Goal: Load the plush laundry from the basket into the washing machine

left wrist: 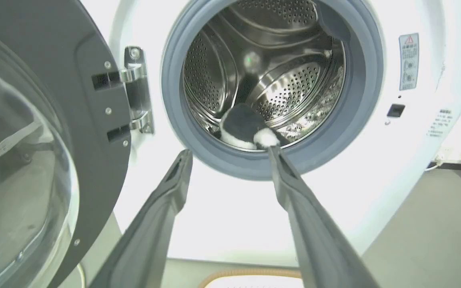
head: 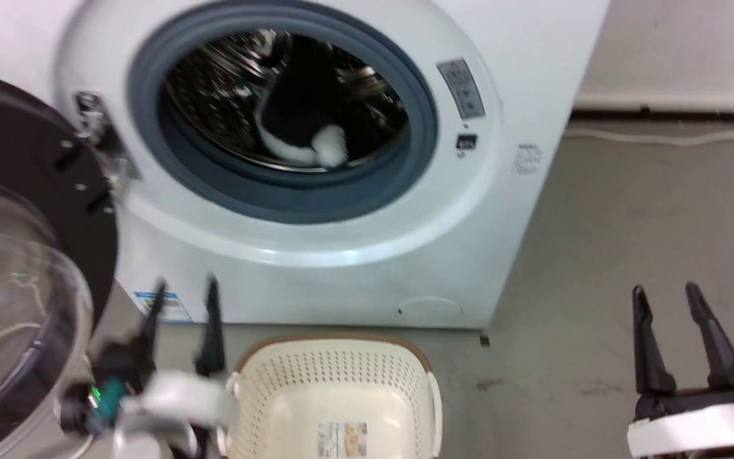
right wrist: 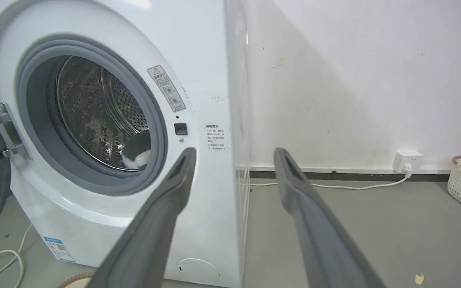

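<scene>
Both low before the washing machine [head: 341, 280], left gripper [head: 186, 284] and right gripper [head: 665, 290] point forward, spread empty.

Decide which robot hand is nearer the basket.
Left. The left hand is by the basket, at its left rim; the right hand is far to its right.

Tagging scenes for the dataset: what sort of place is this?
Probably a laundry area: white front-loading washing machine, cream perforated plastic basket on grey floor, black-and-white plush in the steel drum.
</scene>
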Robot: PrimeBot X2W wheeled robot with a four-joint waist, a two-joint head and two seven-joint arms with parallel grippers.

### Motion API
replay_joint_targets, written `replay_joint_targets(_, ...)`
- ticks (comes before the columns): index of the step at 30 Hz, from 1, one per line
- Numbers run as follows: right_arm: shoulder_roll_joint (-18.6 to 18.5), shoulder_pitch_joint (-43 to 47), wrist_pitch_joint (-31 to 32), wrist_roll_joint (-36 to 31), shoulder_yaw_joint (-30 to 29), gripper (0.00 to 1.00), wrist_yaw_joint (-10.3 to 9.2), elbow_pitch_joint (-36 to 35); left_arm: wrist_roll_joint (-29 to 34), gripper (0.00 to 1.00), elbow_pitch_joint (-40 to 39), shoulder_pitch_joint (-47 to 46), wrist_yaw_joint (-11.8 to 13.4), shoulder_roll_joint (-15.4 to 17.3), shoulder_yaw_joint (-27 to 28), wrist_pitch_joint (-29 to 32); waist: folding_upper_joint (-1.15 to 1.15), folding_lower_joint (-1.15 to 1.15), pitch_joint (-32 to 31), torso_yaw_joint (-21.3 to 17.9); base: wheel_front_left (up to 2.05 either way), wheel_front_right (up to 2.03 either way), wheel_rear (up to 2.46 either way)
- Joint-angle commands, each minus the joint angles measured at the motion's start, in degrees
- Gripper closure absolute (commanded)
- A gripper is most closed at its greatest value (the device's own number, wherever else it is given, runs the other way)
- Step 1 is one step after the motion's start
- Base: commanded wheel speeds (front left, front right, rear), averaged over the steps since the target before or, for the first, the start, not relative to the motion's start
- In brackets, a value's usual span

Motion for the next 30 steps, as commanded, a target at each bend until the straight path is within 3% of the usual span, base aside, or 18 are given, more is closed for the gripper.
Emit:
replay_joint_targets(1, -0.04, 0.89, -0.25, -0.29, 0.17, 0.0, -0.05, 0.25, 0.62, 0.0, -0.57, 1.59, 0.29, -0.35, -0.53, -0.24, 0.0, 0.02, -1.49, 1.32, 0.0, 0.0, 0.0)
replay_joint_targets(8, -0.04, 2.72, -0.25, -0.12, 0.93, 0.0, -0.05, 1.6, 3.78, 0.0, -2.91, 7.92, 2.12, -1.37, -2.54, -0.24, 0.0, 0.02, -2.48, 1.55, 0.0, 0.0, 0.0)
replay_joint_targets(12, -0.04, 2.96, -0.25, -0.2, 1.23, 0.0, -0.05, 2.04, 4.96, 0.0, -3.58, 8.72, 1.95, -1.43, -3.31, -0.25, 0.0, 0.02, -2.24, 1.37, 0.0, 0.0, 0.0)
replay_joint_targets(13, 0.0, 2.24, 0.0, 0.01, 1.33, 1.0, 0.0, 2.01, 4.71, 1.0, -3.41, 8.09, 1.56, -1.44, -3.45, 0.0, 0.0, 0.03, -2.16, 1.3, 0.0, 0.0, 0.0)
replay_joint_targets(30, 0.0, 1.95, 1.81, -0.84, 1.99, 1.0, -0.01, 1.8, 5.63, 1.0, -4.6, 8.2, 1.62, -1.77, -2.84, 1.86, 0.0, 0.03, -2.33, 1.46, 0.0, 0.0, 0.0)
